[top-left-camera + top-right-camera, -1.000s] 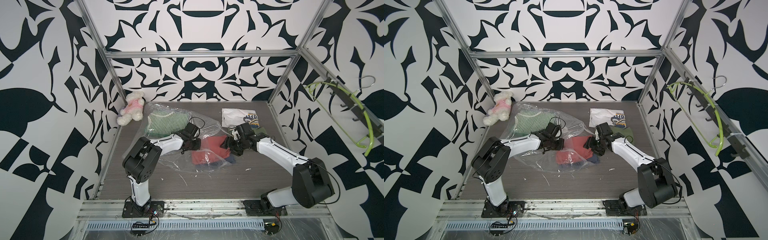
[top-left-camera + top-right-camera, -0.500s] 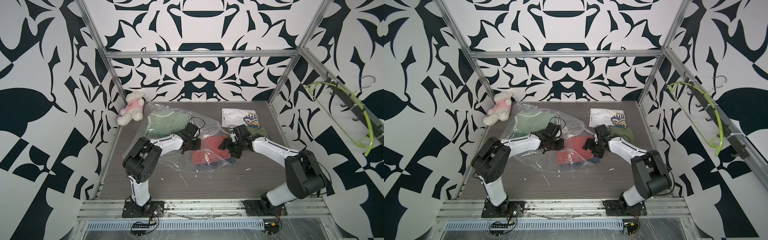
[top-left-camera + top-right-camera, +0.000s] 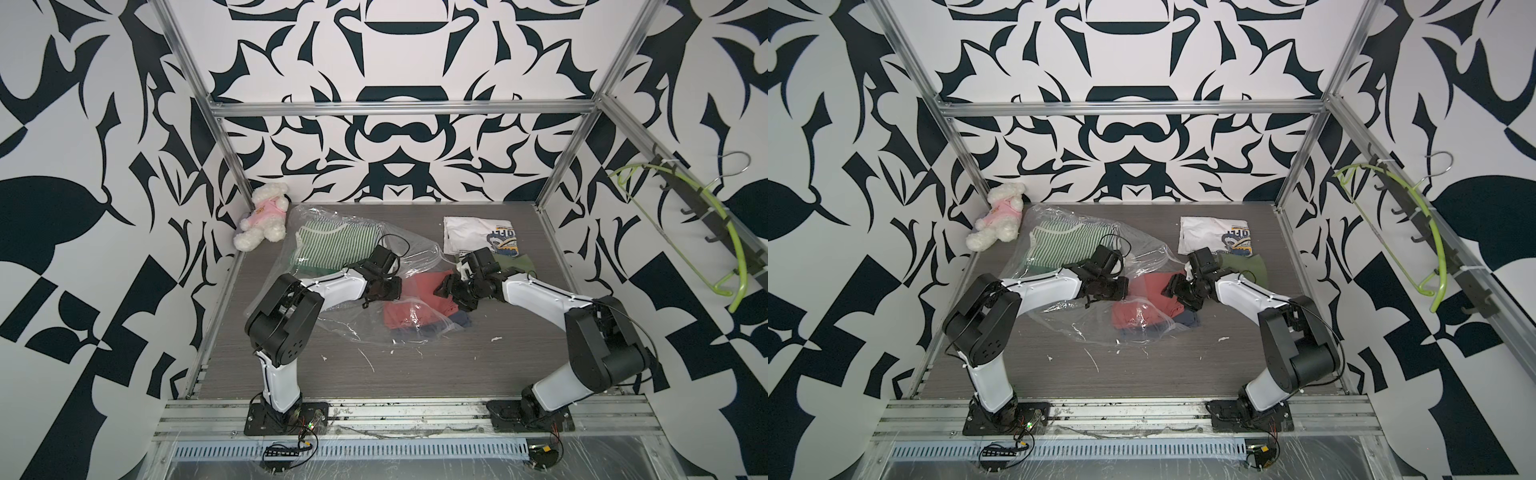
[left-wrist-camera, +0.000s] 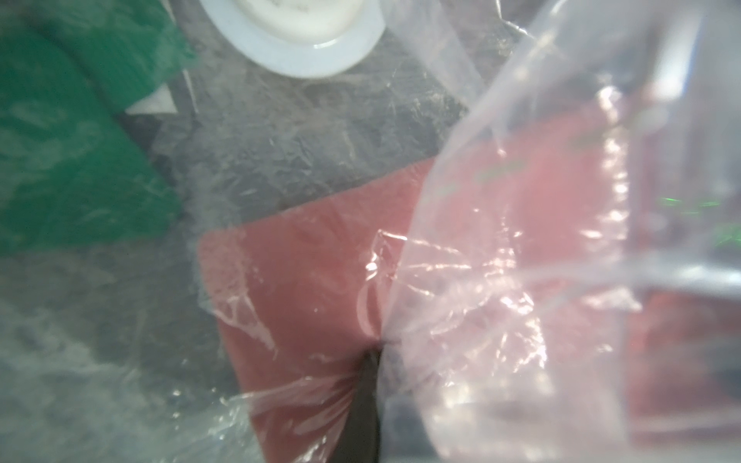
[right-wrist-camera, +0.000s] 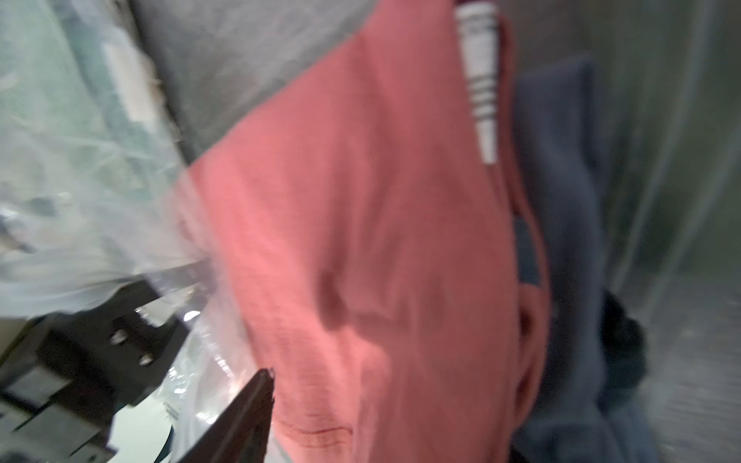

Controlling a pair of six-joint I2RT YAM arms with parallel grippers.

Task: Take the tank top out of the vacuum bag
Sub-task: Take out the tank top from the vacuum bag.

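While the left gripper (image 3: pixel 394 288) clenches vacuum bag (image 3: pixel 415 254) film, the right gripper (image 3: pixel 443 289) straddles the red garment (image 5: pixel 361 200) between its jaws, grip unclear. Extraction is beginning; next it likely needs clamping and pulling outward.

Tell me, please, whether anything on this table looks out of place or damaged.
Small white scraps lie scattered on the table near the crumpled vacuum bag; they look like stray debris. The plush bear lies slumped in the far corner.
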